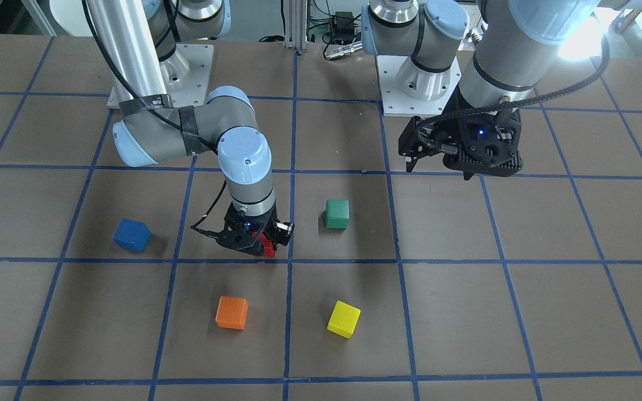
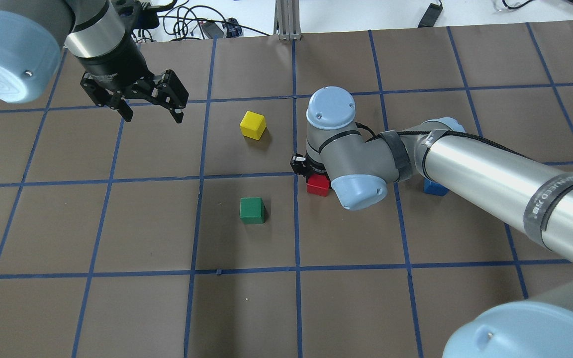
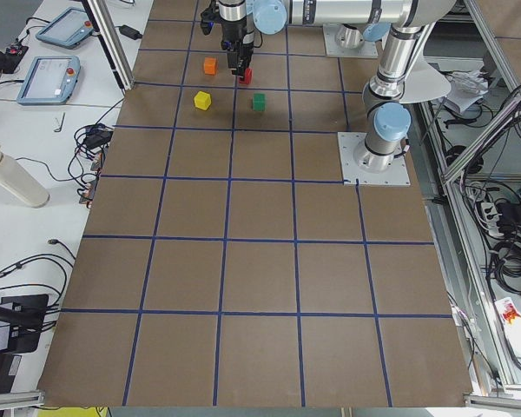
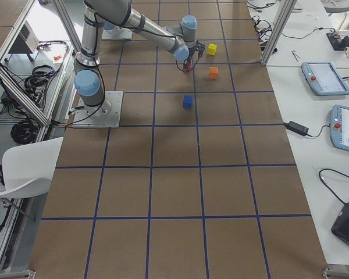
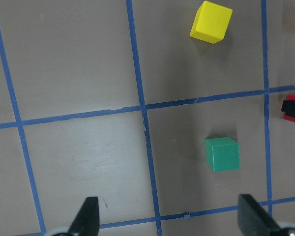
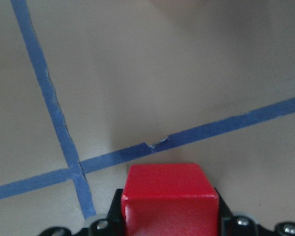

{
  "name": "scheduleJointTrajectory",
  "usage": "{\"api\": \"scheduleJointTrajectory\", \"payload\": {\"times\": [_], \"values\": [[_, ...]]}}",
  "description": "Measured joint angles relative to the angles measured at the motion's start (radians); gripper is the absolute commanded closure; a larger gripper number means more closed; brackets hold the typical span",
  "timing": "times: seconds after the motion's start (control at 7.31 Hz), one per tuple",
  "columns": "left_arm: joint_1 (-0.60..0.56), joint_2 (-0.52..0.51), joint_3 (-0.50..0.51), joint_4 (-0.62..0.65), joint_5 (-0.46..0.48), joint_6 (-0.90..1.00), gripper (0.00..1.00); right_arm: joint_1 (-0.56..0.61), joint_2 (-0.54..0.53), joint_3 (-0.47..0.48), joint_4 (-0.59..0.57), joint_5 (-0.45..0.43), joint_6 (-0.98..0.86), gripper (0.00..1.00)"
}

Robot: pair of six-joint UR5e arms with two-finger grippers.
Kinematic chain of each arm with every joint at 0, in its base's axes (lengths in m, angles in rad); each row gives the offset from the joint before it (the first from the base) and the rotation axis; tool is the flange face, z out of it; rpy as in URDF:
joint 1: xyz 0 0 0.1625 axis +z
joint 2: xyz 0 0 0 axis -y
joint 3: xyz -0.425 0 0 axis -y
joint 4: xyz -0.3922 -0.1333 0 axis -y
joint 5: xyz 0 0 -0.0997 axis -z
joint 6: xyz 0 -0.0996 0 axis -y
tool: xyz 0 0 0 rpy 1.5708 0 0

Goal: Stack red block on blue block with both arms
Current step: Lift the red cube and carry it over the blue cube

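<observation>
The red block (image 1: 268, 249) sits between the fingers of my right gripper (image 1: 254, 243), which is closing on it low over the table by a blue tape crossing. The right wrist view shows the red block (image 6: 167, 189) between the jaws. It also shows in the overhead view (image 2: 319, 184) under the wrist. The blue block (image 1: 131, 234) stands alone on the table, beyond the right forearm in the overhead view (image 2: 434, 188). My left gripper (image 2: 152, 112) is open and empty, high above the table and far from both blocks.
A green block (image 1: 336, 214), an orange block (image 1: 232, 312) and a yellow block (image 1: 344, 319) stand near the red one. The left wrist view shows the green block (image 5: 222, 154) and the yellow block (image 5: 211, 22). Blue tape divides the brown table (image 1: 521, 312) into squares.
</observation>
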Motion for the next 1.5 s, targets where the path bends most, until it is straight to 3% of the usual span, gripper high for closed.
{"api": "scheduleJointTrajectory", "payload": {"times": [0.55, 0.96, 1.23, 1.5], "values": [[0.0, -0.001, 0.0, 0.002, 0.002, 0.004, 0.0, -0.041, -0.081, -0.052, 0.155, -0.029, -0.142, 0.88], [-0.001, -0.007, -0.001, 0.003, 0.003, -0.001, 0.0, -0.227, -0.219, -0.05, 0.346, -0.049, -0.399, 0.88], [-0.003, -0.016, 0.0, 0.005, 0.003, -0.01, 0.0, -0.35, -0.249, -0.032, 0.373, -0.051, -0.525, 0.89], [-0.003, -0.019, 0.0, 0.005, 0.002, -0.007, 0.0, -0.418, -0.252, -0.021, 0.369, -0.051, -0.521, 0.89]]}}
